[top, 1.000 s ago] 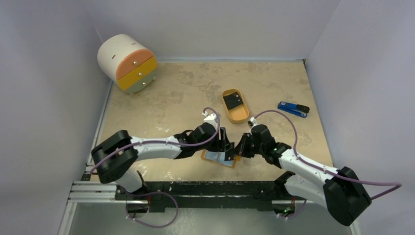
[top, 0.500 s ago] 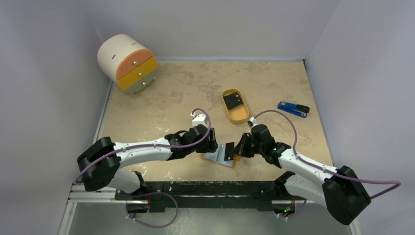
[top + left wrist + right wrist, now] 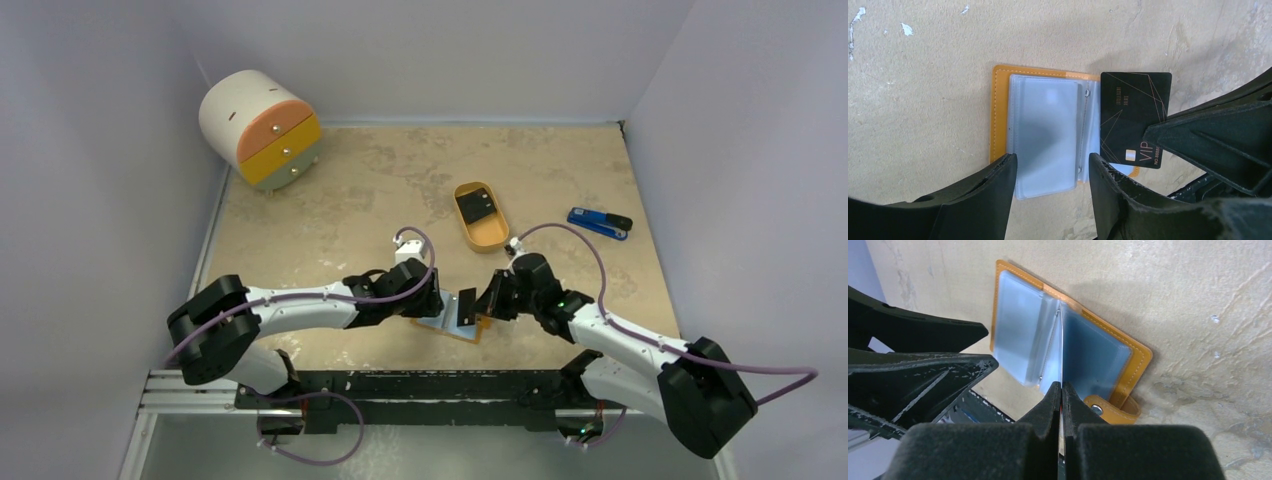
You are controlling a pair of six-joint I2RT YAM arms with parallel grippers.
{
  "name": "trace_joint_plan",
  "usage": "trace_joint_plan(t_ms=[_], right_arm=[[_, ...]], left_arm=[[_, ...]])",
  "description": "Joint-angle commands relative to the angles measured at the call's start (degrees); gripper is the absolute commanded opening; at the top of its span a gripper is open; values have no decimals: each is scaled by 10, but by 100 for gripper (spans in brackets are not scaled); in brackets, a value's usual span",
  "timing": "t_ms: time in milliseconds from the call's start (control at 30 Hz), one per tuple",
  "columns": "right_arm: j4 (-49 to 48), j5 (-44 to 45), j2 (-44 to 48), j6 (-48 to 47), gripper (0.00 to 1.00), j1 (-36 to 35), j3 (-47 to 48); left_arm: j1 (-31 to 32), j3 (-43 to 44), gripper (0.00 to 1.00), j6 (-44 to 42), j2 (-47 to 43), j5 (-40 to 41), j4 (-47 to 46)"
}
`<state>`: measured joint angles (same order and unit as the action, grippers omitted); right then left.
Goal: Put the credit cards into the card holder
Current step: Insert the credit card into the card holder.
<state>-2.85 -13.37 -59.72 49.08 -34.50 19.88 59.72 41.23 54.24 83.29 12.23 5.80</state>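
The card holder [image 3: 1043,130] lies open and flat, close to the tabletop's [image 3: 350,200] near edge. Its orange-tan border frames cloudy blue-grey sleeves, and its snap tab points toward the right arm. A black credit card [image 3: 1133,115] with thin gold lines and "VIP" lettering stands on edge over the holder's right half, pinched by the right pincer [image 3: 1062,387]. The left pincer [image 3: 1052,159] hangs spread over the holder's left half. Both pincers crowd the holder; bare tabletop opens on the far left. A second card [image 3: 474,207] sits in the orange oval tray [image 3: 490,240], well apart.
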Motion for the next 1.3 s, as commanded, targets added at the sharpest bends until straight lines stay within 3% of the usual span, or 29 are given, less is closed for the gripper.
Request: trace_joint_plan(t_ms=[0,533,1267], right_arm=[[-39,-35,5,8,0,-2,-1],[-150,-124,-61,111,0,-2,-23],[-147,-138,-57,147,0,-2,-58]], left_arm=[[3,-13,52,9,-1,27,-17],[2,-52,46,23,-36,86,6],[2,-60,45,24,-38,94,6]])
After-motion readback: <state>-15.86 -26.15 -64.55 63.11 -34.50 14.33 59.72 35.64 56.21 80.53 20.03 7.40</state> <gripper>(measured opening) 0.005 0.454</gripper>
